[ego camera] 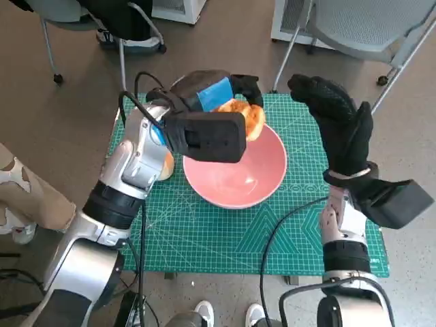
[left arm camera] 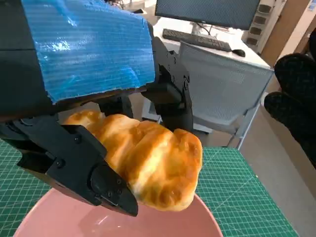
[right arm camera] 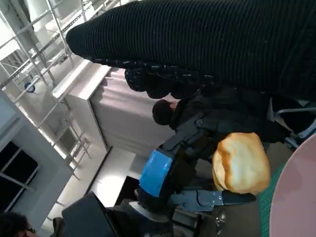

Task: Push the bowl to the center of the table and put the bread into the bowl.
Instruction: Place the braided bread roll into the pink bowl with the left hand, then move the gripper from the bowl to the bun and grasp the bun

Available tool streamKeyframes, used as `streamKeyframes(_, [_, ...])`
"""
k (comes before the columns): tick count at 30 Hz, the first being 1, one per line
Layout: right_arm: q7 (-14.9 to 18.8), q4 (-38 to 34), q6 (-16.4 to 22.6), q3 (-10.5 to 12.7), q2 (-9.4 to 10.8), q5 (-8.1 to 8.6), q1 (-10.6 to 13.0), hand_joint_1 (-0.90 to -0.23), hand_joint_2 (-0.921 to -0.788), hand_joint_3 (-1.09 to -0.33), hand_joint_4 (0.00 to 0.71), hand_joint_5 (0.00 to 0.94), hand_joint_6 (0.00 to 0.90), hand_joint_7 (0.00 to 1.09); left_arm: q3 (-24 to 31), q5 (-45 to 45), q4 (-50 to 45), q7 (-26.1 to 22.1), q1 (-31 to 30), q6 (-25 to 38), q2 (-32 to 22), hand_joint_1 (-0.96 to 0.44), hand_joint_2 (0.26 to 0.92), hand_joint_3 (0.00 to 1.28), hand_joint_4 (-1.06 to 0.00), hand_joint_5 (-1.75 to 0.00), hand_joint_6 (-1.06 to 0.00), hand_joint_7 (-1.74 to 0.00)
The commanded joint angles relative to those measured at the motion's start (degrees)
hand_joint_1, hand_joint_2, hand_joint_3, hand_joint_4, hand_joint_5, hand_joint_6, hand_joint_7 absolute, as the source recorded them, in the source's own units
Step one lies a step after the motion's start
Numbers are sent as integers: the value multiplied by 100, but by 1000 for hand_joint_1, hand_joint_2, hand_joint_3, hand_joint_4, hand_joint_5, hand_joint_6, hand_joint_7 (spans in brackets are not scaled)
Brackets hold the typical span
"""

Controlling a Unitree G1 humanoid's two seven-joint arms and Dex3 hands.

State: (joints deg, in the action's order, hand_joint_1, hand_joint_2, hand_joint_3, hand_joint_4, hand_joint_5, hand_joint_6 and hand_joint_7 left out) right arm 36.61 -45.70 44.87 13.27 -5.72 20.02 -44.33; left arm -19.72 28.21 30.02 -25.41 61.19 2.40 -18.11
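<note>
- Head view, far left: a person's leg [ego camera: 27,197] at the table's edge; chairs and floor beyond.
- Left hand [ego camera: 211,92] grips the bread [ego camera: 246,117] from both sides, holding it in the air over the far rim of the bowl [ego camera: 238,174]. Left wrist view confirms it: black fingers [left arm camera: 84,173] under the loaf, others behind it, the bread [left arm camera: 148,163] just above the pink rim [left arm camera: 207,219].
- A second rounded, bread-coloured thing sits on the mat just beside the bowl, mostly hidden behind the left forearm; cannot say what it is.
- Bowl stands on the green mat [ego camera: 204,238], roughly mid-table, upright and with nothing in it.
- Handling, as I judge it: bread is light and soft, with a glossy crust. It will dent if squeezed and may cling to a finger on release. The side grip at its middle suits it; a short, low drop is best.
- Bowl looks stiff and smooth; it could slide on the mat if knocked at the rim.
- Right hand [ego camera: 337,126] is raised beside the bowl, fingers spread, holding nothing and touching nothing.
- Right wrist view: the glove [right arm camera: 207,44] fills the top, so that hand's own fingers barely show; the bread [right arm camera: 242,163] and left hand [right arm camera: 163,177] are visible, the bowl cut off at the frame edge.
</note>
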Motion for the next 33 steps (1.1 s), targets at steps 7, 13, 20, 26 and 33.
streamKeyframes(7, [-59, -49, -58, -2, -22, -24, 113, -663, -921, -730, 199, 0, 78, 473, -111, -177, -392, -1728, 397, 1176, -138, -185, 714, 46, -28, -36, -139, -78])
streamKeyframes(13, [-67, -104, -29, -8, -3, -38, 98, -659, -921, -733, 199, 0, 73, 482, 11, -315, -533, -1736, 252, 1179, -142, -256, 700, 30, -2, -3, -115, -44])
streamKeyframes(20, [-55, -163, -20, -5, 9, -20, 77, -659, -921, -735, 200, 1, 67, 490, 27, -389, -563, -1715, 172, 958, -254, -443, 715, 26, 1, 1, -80, -19])
streamKeyframes(26, [-46, -149, -20, -17, 40, -6, 97, -659, -921, -736, 199, 0, 62, 496, 129, -502, -846, -1801, -2, 820, -530, -573, 732, 24, 1, 1, -63, -9])
streamKeyframes(33, [-22, -104, -36, -18, 46, 21, 132, -663, -921, -736, 199, 0, 52, 500, 730, -685, -2006, -1846, -640, 952, -1255, -602, 738, 16, 1, 1, -61, -7])
